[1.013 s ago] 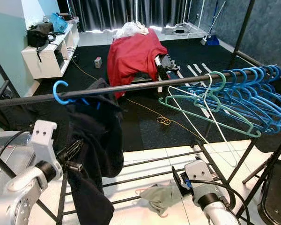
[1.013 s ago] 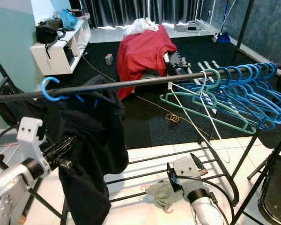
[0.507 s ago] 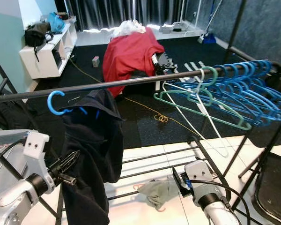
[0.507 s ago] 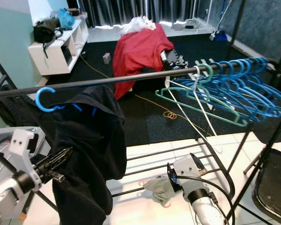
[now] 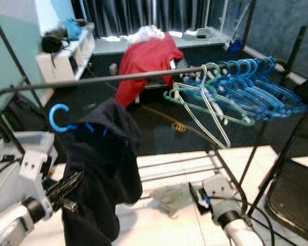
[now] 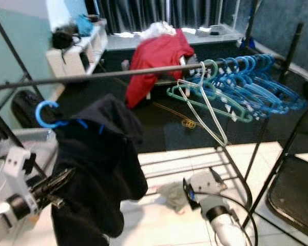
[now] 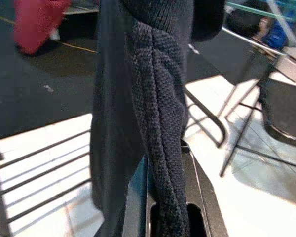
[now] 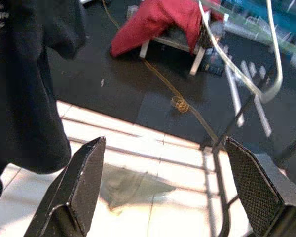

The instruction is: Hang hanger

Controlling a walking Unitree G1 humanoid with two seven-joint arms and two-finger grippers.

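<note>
Blue plastic hanger (image 5: 66, 122) carrying the dark knitted garment (image 5: 100, 169), pinched by the left gripper (image 5: 66, 185), sits below the black rail (image 5: 118, 79), and carrying it right, away from the rail, to the right gripper looks next; right gripper (image 8: 167, 192) spread wide, empty.

Head stereo pair: high, facing forward and down across clothes rail (image 5: 143, 76) toward far room; both eyes share rail, dark garment (image 5: 105, 164), blue hangers (image 6: 256, 82), slightly blurred. Left wrist view: very near, looking along fingers (image 7: 138, 197) into knitted garment, rack base bars (image 7: 39, 163) beyond. Right wrist view: low, looking between fingers (image 8: 79, 187) over floor tiles toward red cloth (image 8: 163, 22), shared with head views.
</note>
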